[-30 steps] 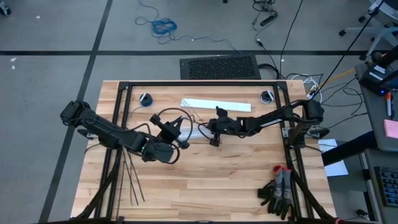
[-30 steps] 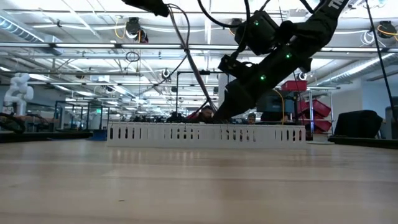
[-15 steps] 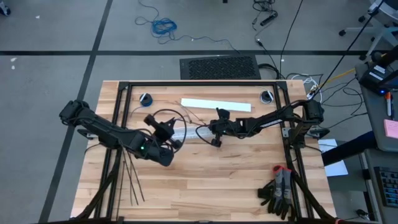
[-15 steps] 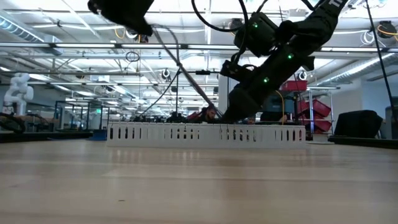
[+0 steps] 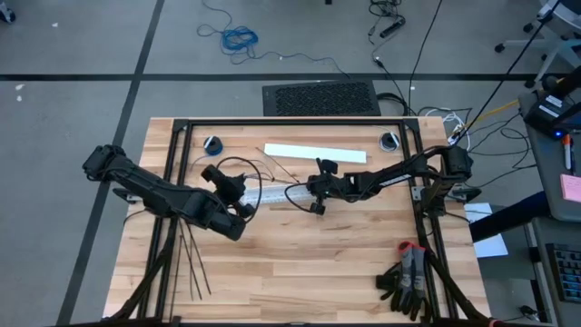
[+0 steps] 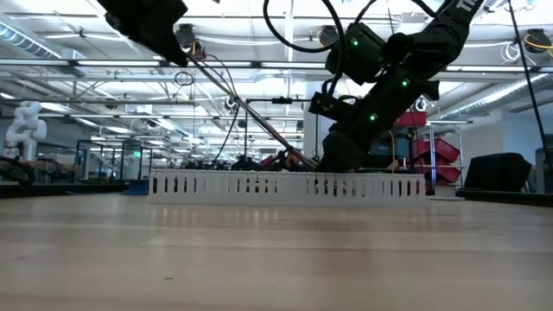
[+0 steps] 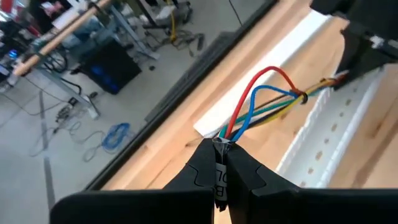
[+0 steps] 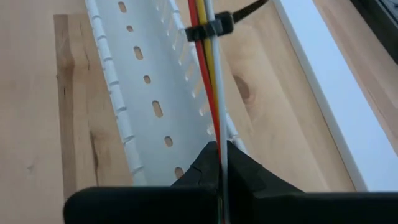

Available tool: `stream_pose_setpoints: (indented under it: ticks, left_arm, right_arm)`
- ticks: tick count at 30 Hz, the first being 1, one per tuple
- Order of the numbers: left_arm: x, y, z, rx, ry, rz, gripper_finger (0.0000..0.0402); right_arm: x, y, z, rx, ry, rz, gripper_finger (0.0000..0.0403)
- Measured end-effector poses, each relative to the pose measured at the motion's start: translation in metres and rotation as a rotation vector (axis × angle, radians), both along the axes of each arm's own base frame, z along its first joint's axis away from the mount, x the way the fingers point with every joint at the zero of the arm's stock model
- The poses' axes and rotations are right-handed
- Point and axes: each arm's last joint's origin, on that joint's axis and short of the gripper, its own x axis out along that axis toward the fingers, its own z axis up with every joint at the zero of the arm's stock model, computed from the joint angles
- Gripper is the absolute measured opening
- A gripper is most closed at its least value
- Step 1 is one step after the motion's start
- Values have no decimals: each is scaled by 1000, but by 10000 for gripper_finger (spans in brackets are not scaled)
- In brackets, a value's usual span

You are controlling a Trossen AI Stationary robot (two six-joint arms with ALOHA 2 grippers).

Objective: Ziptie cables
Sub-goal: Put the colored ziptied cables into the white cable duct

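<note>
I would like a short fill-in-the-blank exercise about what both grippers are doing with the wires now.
1. The left gripper is shut on one end of the ____.
2. A black ____ is already fastened around the cables.
3. The right gripper holds the cables above the white slotted ____.
4. Spare zipties lie on the table near the ____ arm.

Missing words: cables; ziptie; duct; left

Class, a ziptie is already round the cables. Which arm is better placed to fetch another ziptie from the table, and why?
Left, probably: the spare zipties lie just beside the left gripper. The right gripper is farther away. Both are shut on the cables.
</note>
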Motion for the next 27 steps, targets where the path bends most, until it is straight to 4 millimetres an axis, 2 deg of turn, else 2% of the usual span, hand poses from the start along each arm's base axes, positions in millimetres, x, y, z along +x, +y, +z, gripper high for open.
stream_pose_setpoints:
  ticks: [13, 21, 27]
  left_arm:
    - [-11, 2, -4, -80, 164, -28, 12]
    - [-12, 2, -6, -126, 167, -9, 12]
    - [-17, 4, -22, -156, 171, 30, 12]
  right_arm:
    - [-1, 0, -1, 2, 19, 2, 1]
    - [-3, 0, -1, -15, 32, -47, 1]
    - [-7, 6, 6, -35, 41, -45, 1]
